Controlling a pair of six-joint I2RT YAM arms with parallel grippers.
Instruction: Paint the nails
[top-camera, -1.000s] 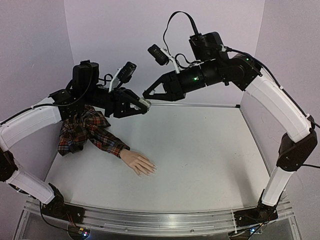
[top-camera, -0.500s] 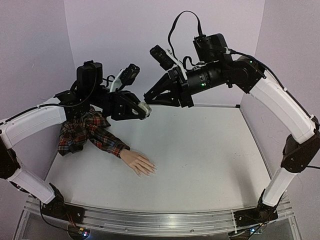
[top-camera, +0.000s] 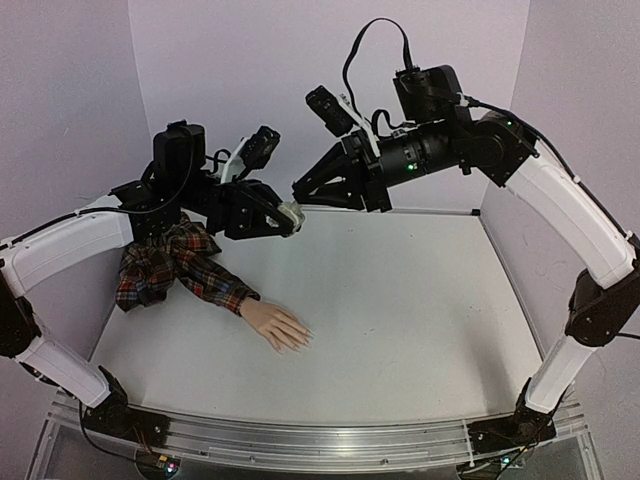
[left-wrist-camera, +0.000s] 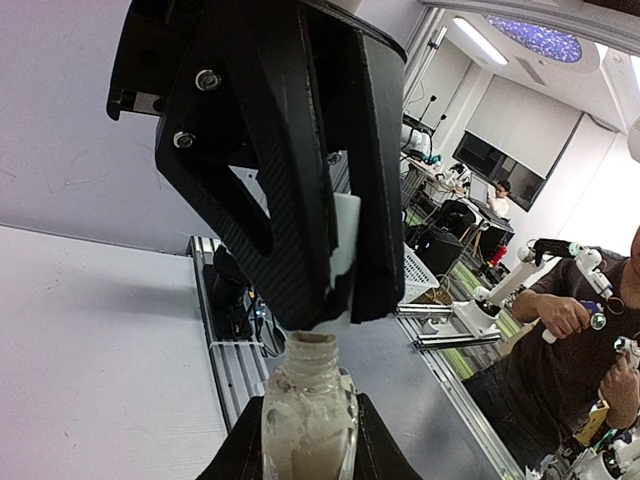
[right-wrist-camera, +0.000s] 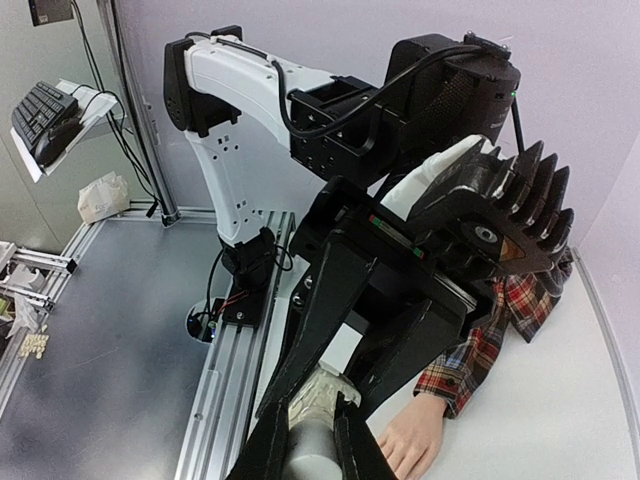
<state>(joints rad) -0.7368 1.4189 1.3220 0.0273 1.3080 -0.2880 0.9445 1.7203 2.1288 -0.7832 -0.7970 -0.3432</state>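
Peach mannequin hand, one, lies on the table near-left, its nails pointing right, one plaid sleeve behind. Farther back two grippers meet aloft: left gripper pinches one bottle, right gripper pinches one white cap.

From above, the nails are too small to make out, and the far end of the sleeve sits behind the left arm. The left wrist view cuts the bottle off at its bottom edge; the right one cuts the hand.
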